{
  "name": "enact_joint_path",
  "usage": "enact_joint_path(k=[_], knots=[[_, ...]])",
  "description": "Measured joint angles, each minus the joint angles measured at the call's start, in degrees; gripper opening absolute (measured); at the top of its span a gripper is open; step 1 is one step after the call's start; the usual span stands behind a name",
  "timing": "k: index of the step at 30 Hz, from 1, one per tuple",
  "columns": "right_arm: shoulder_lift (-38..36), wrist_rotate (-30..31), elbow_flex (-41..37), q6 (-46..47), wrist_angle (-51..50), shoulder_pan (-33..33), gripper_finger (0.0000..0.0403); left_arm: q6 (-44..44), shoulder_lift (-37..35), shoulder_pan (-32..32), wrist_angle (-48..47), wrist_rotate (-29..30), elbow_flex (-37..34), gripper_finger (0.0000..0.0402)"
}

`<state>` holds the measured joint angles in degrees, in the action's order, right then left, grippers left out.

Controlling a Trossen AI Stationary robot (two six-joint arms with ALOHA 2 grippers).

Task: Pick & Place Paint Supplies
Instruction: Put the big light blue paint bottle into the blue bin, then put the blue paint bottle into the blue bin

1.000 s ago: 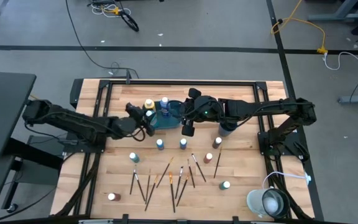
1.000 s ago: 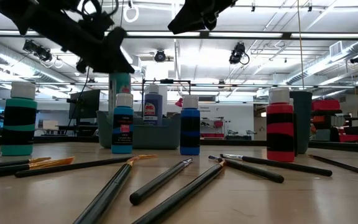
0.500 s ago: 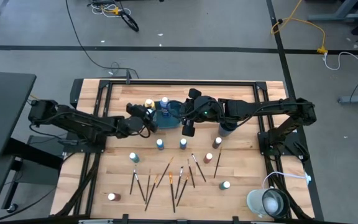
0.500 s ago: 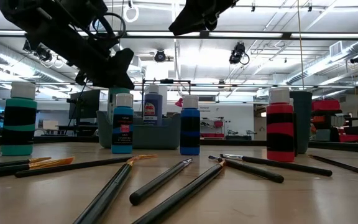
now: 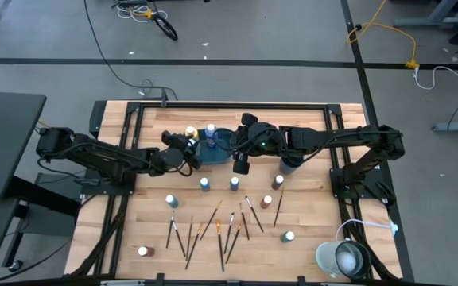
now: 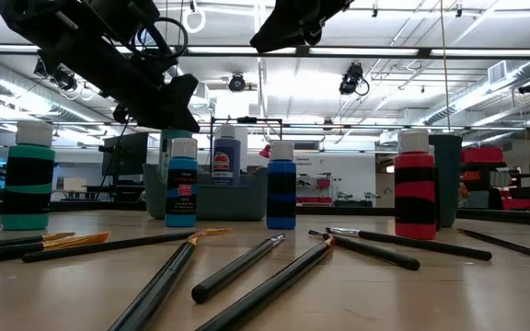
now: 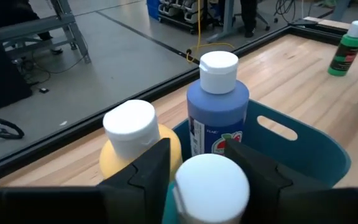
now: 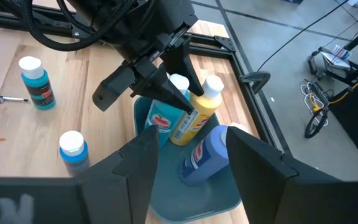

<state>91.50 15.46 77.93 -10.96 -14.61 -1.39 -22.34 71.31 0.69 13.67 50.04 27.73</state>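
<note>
A teal tray [image 5: 223, 151] sits at the table's far middle. A blue bottle [image 7: 219, 106] stands in it, with a yellow bottle [image 8: 196, 115] leaning beside it. A teal-labelled bottle [image 8: 164, 118] with a white cap [image 7: 210, 183] stands at the tray's left end. My left gripper [image 5: 188, 148] comes in from the table's left, its fingers on either side of that bottle's top. My right gripper [image 5: 241, 164] hangs open above the table, at the tray's near right corner, with nothing between its fingers. My left gripper has its fingers [image 8: 166, 93] on either side of the teal-labelled bottle's cap end [image 8: 179, 81], slanting down from the table's left. A gap shows beside one finger [image 7: 151, 168]. Whether the other finger touches the cap, I cannot tell. The bottle stands in the tray.
Several small bottles [image 5: 204, 183] [image 5: 234, 183] [image 5: 171, 201] stand on the table nearer than the tray. Several paintbrushes [image 5: 213, 226] lie fanned toward the near edge. A dark cup [image 5: 290, 164] stands under my right arm. A white round thing [image 5: 342, 258] sits at the near right corner.
My left gripper has gone down and slightly toward the table's left edge, and the teal-labelled bottle has come down with it into the tray's left end. In the last half second nothing has moved.
</note>
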Motion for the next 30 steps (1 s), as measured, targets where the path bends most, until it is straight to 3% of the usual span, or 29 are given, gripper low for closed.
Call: enact_joint_path(k=[9,20,25,30], knots=[[0.0,-2.87,0.0,1.46,-1.95,-0.02,0.0191,2.98,-4.08,0.46,-0.42,-0.19,-0.09,0.0226],[0.0,-14.76,-0.49,4.0,-8.31,0.94,0.0191,11.76,-14.99,2.14,0.0,-2.19,-0.09,0.0227],[0.02,-14.88,-5.66,4.56,-6.7,2.36,0.0191,12.55,-16.31,2.12,-0.13,-4.4,-0.09,0.0224],[0.07,-15.1,-14.46,6.34,3.41,2.78,0.0191,12.56,-16.24,2.12,-0.22,-4.5,-0.09,0.0224]])
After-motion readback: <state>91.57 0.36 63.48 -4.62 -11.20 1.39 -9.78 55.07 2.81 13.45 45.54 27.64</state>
